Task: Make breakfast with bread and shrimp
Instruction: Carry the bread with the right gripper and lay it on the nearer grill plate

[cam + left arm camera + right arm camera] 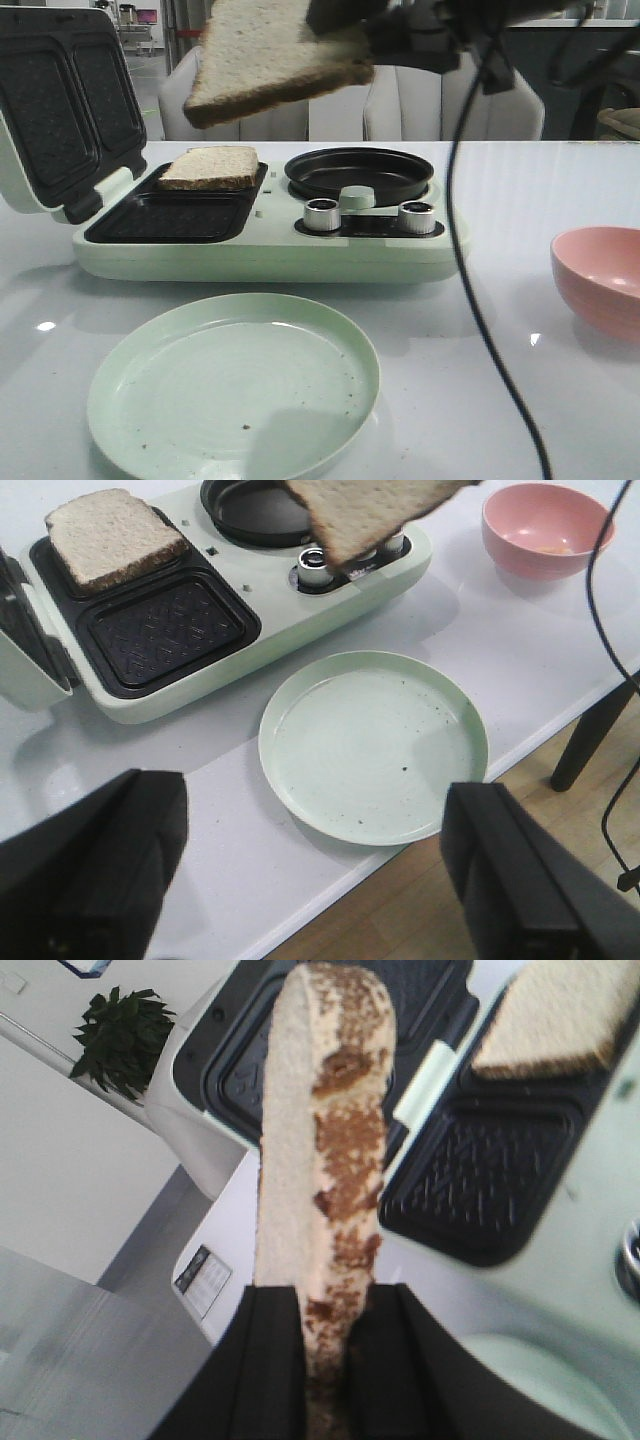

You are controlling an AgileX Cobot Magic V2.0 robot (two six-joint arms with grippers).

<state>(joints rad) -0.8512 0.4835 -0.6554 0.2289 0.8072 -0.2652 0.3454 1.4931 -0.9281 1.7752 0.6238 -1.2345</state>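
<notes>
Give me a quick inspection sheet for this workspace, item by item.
Surface: white table, bare at the front right.
Job's things: one bread slice in the sandwich maker's rear well; second slice held aloft; shrimp not seen.
Clutter: empty green plate, pink bowl.
Grippers: right gripper shut on the second slice; left gripper open, short of the plate.
Cables: black cable hanging across the table.
Surroundings: potted plant, wood floor.

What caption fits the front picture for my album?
Right gripper lifts bread over the sandwich maker, where another slice sits.
</notes>
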